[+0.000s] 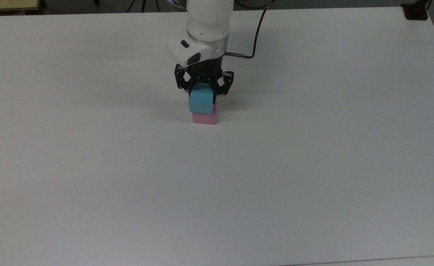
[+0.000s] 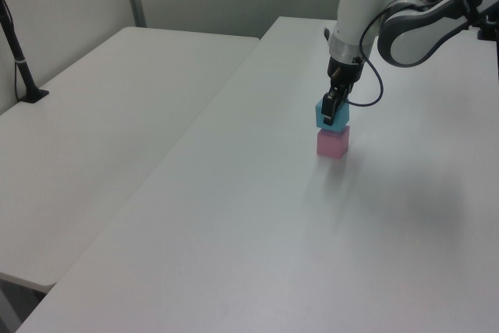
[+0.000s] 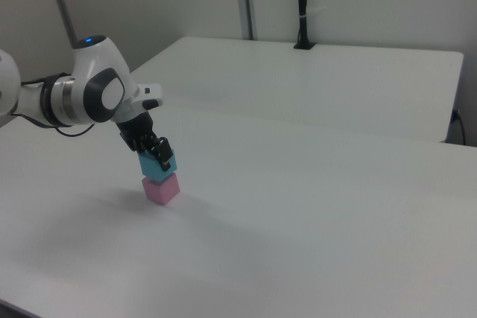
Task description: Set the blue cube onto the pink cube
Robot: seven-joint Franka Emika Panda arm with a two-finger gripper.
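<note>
The light-blue cube is directly over the pink cube, which rests on the white table. My gripper comes straight down from above and is shut on the blue cube's sides. In the left view the blue cube meets the top of the pink cube, with the gripper still gripping it. The right view shows the same stack: blue cube over pink cube, gripper above. I cannot tell whether the blue cube's full weight rests on the pink one.
A black cable loops from the arm's wrist. A second white table stands beside this one, with a black post on it. A dark clamp sits at the table's far corner in the top view.
</note>
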